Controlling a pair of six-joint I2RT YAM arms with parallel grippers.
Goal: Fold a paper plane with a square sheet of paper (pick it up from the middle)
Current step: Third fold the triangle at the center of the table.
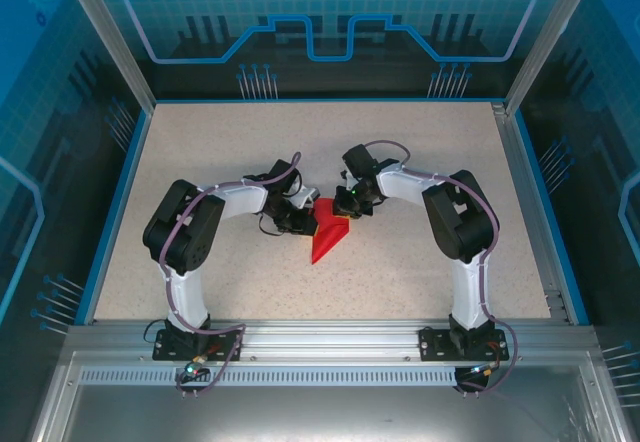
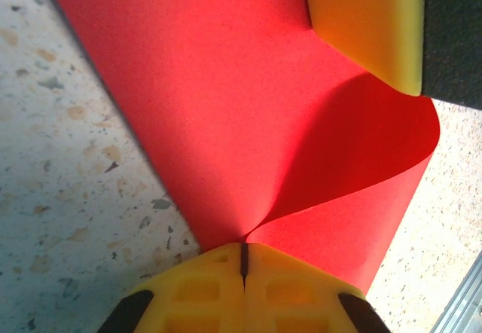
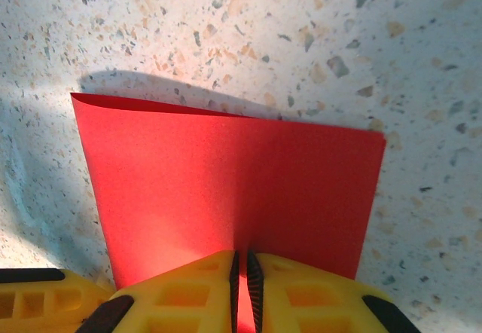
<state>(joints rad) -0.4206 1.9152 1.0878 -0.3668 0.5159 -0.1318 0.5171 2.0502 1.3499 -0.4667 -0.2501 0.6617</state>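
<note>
Top external view: the left gripper is pinching the half-folded paper, the right gripper is partly open over it; most plane creases are remaining.

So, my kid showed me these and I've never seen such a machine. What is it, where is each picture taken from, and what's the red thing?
These are two robot arms bolted at the near edge of a speckled table. One picture looks down from above; the other two come from cameras on each wrist, so the yellow fingers you see belong to the grippers. The red thing is a sheet of paper, partly folded and curling. The left gripper is shut, pinching the paper's edge. The right gripper is partly open over the paper.
</note>
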